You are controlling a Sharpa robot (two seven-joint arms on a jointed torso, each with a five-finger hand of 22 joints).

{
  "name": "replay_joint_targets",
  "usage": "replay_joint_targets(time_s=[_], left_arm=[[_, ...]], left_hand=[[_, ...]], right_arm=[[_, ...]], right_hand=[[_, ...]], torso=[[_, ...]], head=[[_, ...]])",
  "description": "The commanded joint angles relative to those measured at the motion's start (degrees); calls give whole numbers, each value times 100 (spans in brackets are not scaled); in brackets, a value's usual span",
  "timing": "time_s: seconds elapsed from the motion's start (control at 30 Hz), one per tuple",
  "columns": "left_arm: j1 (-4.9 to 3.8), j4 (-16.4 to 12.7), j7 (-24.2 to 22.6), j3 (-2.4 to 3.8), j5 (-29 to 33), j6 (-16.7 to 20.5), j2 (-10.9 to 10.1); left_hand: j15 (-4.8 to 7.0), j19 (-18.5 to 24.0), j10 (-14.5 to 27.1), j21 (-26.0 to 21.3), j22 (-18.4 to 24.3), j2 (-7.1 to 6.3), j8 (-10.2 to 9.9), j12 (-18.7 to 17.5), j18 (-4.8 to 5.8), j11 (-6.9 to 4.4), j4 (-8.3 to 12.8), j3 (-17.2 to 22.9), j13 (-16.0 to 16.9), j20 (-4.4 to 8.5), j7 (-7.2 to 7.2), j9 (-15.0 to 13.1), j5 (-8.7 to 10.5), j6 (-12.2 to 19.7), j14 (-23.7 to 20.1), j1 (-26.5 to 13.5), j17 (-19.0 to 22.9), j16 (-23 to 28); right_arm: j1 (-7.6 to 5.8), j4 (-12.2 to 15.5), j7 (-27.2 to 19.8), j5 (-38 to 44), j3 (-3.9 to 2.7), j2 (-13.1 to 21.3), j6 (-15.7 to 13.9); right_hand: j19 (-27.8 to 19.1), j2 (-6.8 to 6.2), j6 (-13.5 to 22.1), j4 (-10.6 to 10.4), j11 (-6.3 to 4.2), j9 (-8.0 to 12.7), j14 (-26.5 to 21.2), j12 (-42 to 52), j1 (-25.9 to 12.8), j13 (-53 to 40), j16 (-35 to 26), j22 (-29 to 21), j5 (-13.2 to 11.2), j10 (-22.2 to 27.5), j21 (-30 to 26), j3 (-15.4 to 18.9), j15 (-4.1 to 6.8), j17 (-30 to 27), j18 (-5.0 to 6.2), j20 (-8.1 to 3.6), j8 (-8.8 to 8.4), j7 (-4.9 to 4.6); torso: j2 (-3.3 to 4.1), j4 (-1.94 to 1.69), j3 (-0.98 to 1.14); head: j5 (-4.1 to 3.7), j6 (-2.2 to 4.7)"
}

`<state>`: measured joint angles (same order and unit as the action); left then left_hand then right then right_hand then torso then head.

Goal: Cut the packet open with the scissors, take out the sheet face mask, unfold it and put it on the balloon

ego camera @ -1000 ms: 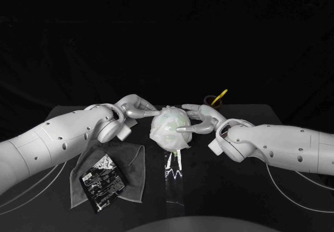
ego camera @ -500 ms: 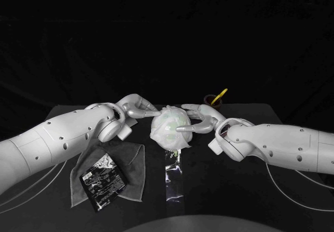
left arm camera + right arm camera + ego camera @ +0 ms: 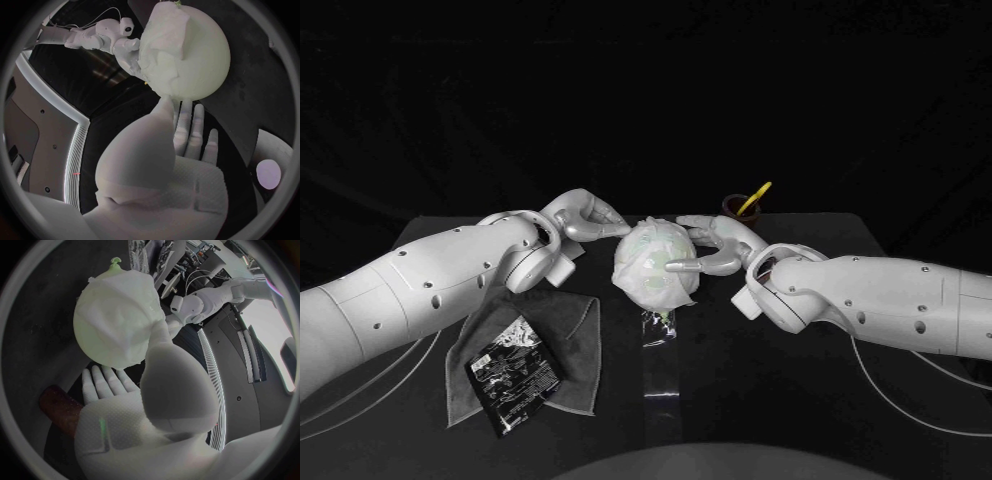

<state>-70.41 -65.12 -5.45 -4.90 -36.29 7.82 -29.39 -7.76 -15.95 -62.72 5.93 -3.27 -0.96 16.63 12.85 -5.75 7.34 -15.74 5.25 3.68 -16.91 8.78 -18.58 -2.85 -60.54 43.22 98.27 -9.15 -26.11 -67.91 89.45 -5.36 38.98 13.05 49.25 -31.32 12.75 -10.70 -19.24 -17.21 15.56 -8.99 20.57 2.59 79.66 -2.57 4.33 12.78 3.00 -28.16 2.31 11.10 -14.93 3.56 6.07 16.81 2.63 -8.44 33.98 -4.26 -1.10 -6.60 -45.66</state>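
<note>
Looking down from the head camera, I see a pale green rubber balloon (image 3: 197, 60) between my two hands over the black table (image 3: 747, 400), its knot end toward me. The white sheet face mask (image 3: 653, 278) is draped over most of it. My left hand (image 3: 589, 218) sits just beside the balloon's upper left. Its fingers (image 3: 187, 125) lie straight and slightly apart, tips close to the bare rubber, pinching nothing. My right hand (image 3: 711, 245) curves round the balloon's right side with its fingers (image 3: 678, 268) spread, one near the top and one touching the mask lower down, clasping nothing.

The black printed packet (image 3: 512, 375) lies on a grey cloth (image 3: 567, 335) to the left, well apart. The yellow-handled scissors (image 3: 756, 196) stand in a brown cup (image 3: 737, 208) behind my right hand. A clear shiny strip (image 3: 658, 365) lies on the table in front of the balloon.

I judge the cutting and unfolding done, with only the fitting left. From the left wrist, one flank of the balloon is bare and the mask is bunched in a folded flap. I would steady the balloon with the right hand and draw that flap across the bare side with the left fingertips. Light strokes from the centre outward should do it, so the balloon neither rolls away nor gets poked
</note>
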Motion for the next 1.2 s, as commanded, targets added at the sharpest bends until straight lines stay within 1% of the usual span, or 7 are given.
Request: replay_joint_targets(time_s=[0.03, 0.47, 0.6, 0.83, 1.03, 1.1, 1.2], left_arm=[[-4, -30, -294, 7, 91, 220, 18], [1, -83, -472, 9, 116, 378, -6], [3, -101, -522, 11, 142, 479, -28], [4, -91, -536, 13, 167, 540, -42], [4, -97, -392, 13, 139, 585, -58], [3, -99, -287, 12, 130, 565, -66], [3, -128, -122, 12, 47, 530, -79]], left_hand=[[25, -81, -113, 39, -11, -20, 54, -39, 42, -34, -7, 105, -7, -1, -16, -27, 5, -82, 98, 63, -7, 3], [131, -693, -631, 260, -89, -311, 259, -240, 58, -158, -36, 919, -3, 15, -67, -185, 9, -183, 530, -8, 1, 143], [144, -953, -743, 351, -113, -487, 379, -348, 119, -163, -6, 1442, 8, 14, -53, -389, 10, -79, 626, -185, 16, 253], [160, -1311, -846, 484, -152, -712, 527, -404, 189, -168, 149, 2067, 29, 20, -35, -659, 9, 34, 720, -450, 2, 313], [151, -1442, -877, 521, -141, -951, 649, -456, 200, -151, 499, 2775, 51, 21, -11, -968, -4, 153, 739, -890, -24, 386], [115, -1273, -800, 452, -109, -985, 630, -498, 212, -104, 453, 2757, 39, 17, 7, -978, 13, 194, 669, -1060, -17, 422], [-18, -679, -557, 199, 5, -1359, 154, -579, 243, 93, 24, 2302, 30, 5, 230, -762, -18, 867, 404, -1913, -8, 482]], right_arm=[[10, 10, 14, 101, -1, -9, 101], [15, 26, 26, 109, -1, 4, 100], [16, 28, 28, 109, -1, 8, 98], [17, 32, 34, 118, -1, 9, 99], [17, 33, 36, 120, -1, 13, 97], [18, 32, 37, 120, -1, 14, 98], [19, 32, 38, 120, -1, 15, 98]], right_hand=[[-47, 70, -57, 10, -7, -9, 24, 4, 19, -7, -24, -9, -11, -47, -35, -40, -9, -7, -70, 0, 20, -879], [-65, 80, -73, 11, -7, -15, 20, 4, 21, -8, -26, -28, -12, -55, -38, -47, -9, -9, -71, 0, 24, -879], [-71, 77, -76, 11, -7, -16, 22, 5, 21, -8, -27, -34, -12, -56, -39, -46, -9, -8, -71, 0, 25, -879], [-74, 73, -82, 10, -7, -18, 19, 4, 21, -8, -28, -37, -12, -55, -40, -46, -9, -9, -72, 0, 26, -879], [-74, 73, -82, 10, -7, -18, 19, 4, 21, -8, -28, -37, -12, -55, -40, -46, -9, -9, -72, 0, 26, -879], [-74, 73, -82, 10, -7, -18, 19, 4, 21, -8, -28, -37, -12, -55, -40, -46, -9, -9, -72, 0, 26, -879], [-74, 73, -82, 10, -7, -18, 19, 4, 21, -8, -28, -37, -12, -55, -40, -46, -9, -9, -72, 0, 26, -879]], torso=[[-2, -1, 2], [1, 0, -1], [2, -4, -1], [0, -2, 0], [-1, -3, 1], [-6, -6, 2], [-6, -6, 2]], head=[[-4, -12], [-4, -25], [-9, -26], [-8, -35], [-5, -36], [-6, -37], [-8, -34]])
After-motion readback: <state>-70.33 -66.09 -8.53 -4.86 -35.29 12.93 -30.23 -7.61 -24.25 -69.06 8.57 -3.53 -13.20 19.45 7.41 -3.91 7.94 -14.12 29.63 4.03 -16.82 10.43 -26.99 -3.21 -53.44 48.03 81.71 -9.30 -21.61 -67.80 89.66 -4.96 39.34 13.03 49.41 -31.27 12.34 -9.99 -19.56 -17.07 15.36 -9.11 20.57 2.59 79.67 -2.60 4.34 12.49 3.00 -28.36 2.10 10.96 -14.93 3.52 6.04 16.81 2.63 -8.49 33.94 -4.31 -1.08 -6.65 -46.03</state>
